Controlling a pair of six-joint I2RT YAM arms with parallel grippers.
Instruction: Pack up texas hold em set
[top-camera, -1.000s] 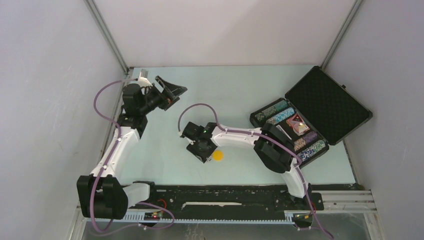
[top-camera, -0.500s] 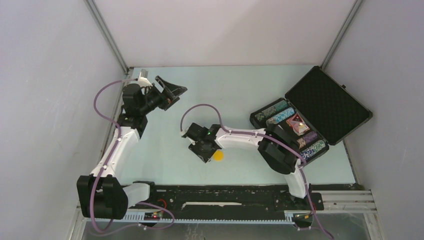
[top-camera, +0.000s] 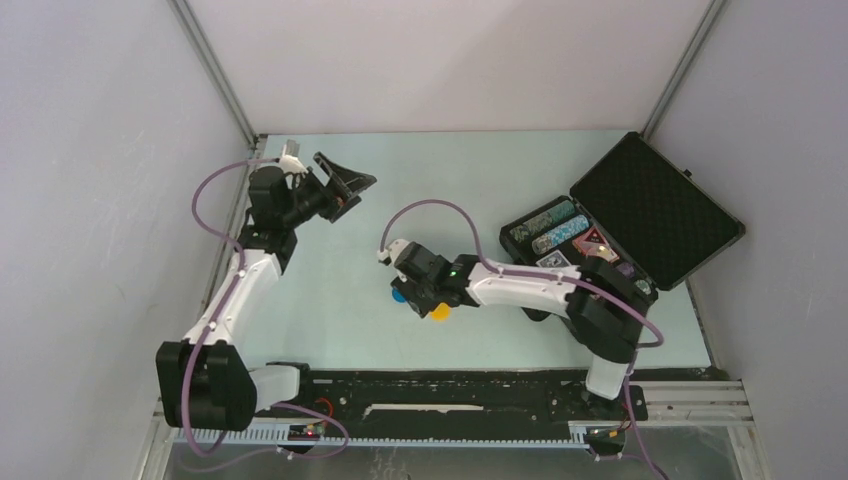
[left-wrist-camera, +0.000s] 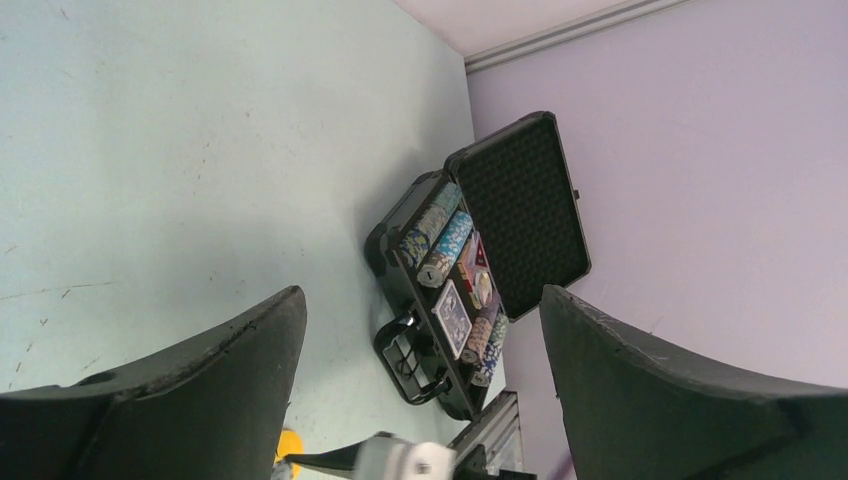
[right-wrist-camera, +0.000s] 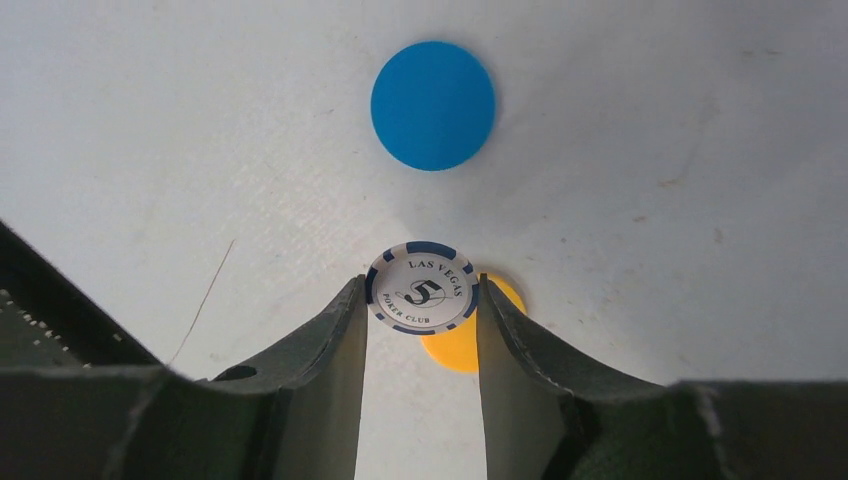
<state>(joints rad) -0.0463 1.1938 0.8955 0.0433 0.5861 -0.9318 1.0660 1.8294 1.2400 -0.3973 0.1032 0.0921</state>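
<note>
The set's black case (top-camera: 655, 208) lies open at the right side of the table (top-camera: 450, 170), its foam-lined lid tipped back toward the right wall. Its base holds rows of coloured poker chips (top-camera: 545, 225), a blue-backed card deck (left-wrist-camera: 452, 315) and a red triangular marker (top-camera: 597, 240). Well apart from it, near the table's middle, the right pincer (right-wrist-camera: 420, 300) is clamped on a single chip (right-wrist-camera: 422, 290), white with dark blue edge marks and printed "LAS VEGAS POKER CLUB 5". A yellow disc (right-wrist-camera: 462, 340) lies partly hidden behind that chip, and a blue disc (right-wrist-camera: 433, 105) rests flat on the table just beyond. The left pincer (top-camera: 350, 188) hangs at the far left with its fingers wide apart, holding nothing. The table is pale green, enclosed by plain lilac-grey walls (top-camera: 100, 150).
</note>
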